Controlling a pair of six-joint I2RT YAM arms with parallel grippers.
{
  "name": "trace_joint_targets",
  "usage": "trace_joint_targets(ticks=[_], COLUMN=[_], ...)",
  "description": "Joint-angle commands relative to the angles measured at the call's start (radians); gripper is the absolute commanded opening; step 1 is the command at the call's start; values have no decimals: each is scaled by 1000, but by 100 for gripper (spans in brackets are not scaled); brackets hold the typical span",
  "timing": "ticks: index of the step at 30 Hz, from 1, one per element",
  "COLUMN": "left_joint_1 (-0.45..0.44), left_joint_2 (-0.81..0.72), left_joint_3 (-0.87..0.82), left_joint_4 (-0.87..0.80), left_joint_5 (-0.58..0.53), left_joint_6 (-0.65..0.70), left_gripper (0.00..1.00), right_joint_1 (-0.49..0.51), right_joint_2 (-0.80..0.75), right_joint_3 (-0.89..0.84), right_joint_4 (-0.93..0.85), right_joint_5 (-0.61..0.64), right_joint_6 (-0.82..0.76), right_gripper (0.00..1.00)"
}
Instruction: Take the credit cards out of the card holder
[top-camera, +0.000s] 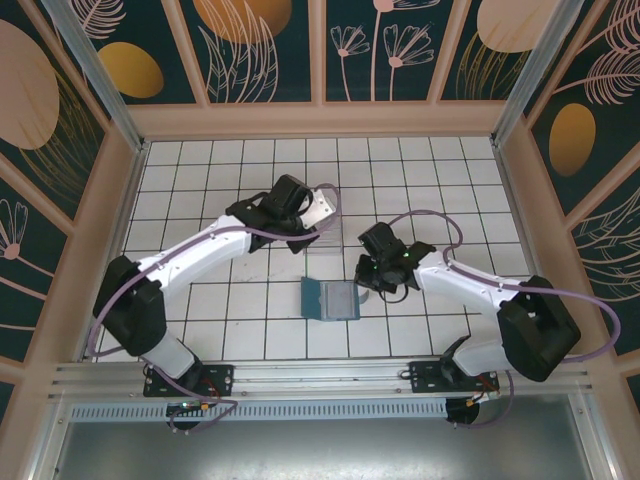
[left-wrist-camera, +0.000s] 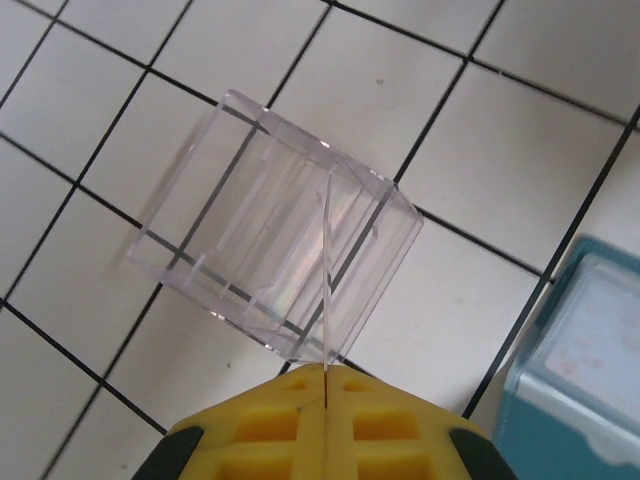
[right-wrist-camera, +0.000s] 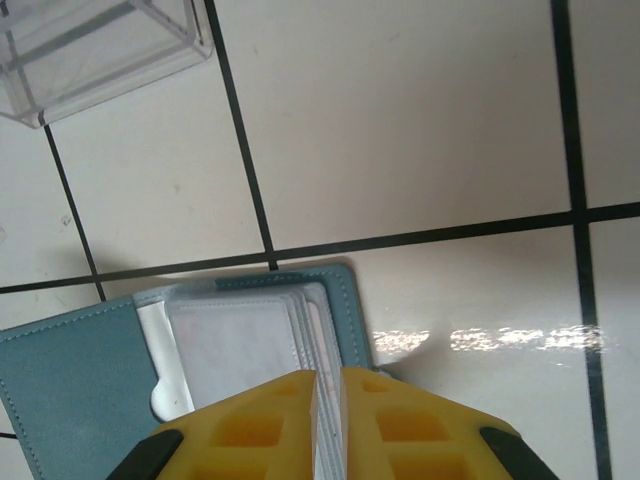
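The teal card holder (top-camera: 330, 298) lies open on the white tiles, its clear sleeves (right-wrist-camera: 240, 340) fanned over the right leaf. My right gripper (right-wrist-camera: 328, 375) is at the holder's right edge (top-camera: 372, 285), shut on a few of those sleeves, which stand pinched between the yellow pads (right-wrist-camera: 400, 420). My left gripper (left-wrist-camera: 325, 368) is shut on a thin credit card (left-wrist-camera: 326, 270) seen edge-on, so its colour cannot be told. It hangs over a see-through plastic box (left-wrist-camera: 240, 210). In the top view the left gripper (top-camera: 310, 215) is behind the holder. A corner of the holder (left-wrist-camera: 570, 400) shows at lower right.
The see-through box (right-wrist-camera: 90, 50) stands just beyond the holder's far left corner. Wooden walls (top-camera: 120, 200) fence the tiled floor on three sides. The two arm bases sit on the metal rail (top-camera: 320, 380) at the near edge.
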Motion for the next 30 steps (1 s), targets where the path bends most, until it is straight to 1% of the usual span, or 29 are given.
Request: trace_joint_targets(ticks=[1, 5, 6, 9, 15, 23, 30], left_joint_1=[11, 11, 11, 10, 20, 30, 31], left_joint_2=[54, 86, 115, 178, 307, 403, 466], left_joint_3=[96, 141, 153, 224, 390, 499, 575], left_joint_4=[-126, -186, -198, -267, -403, -464, -492], left_joint_5=[35, 56, 57, 44, 45, 15, 21], left_joint_6=[203, 366, 398, 456, 476, 491, 516], left_gripper=[0, 0, 0, 0, 0, 0, 0], right_joint_1=[-19, -34, -35, -42, -50, -55, -58], right_joint_2=[-29, -41, -44, -52, -62, -80, -84], right_joint_3=[24, 18, 16, 9, 0, -26, -36], right_joint_4=[-40, -43, -43, -43, -42, -38, -34], right_joint_5=[28, 31, 32, 32, 35, 30, 29], right_joint_6=[-39, -46, -46, -47, -44, -29, -21], right_gripper=[15, 15, 15, 15, 15, 15, 15])
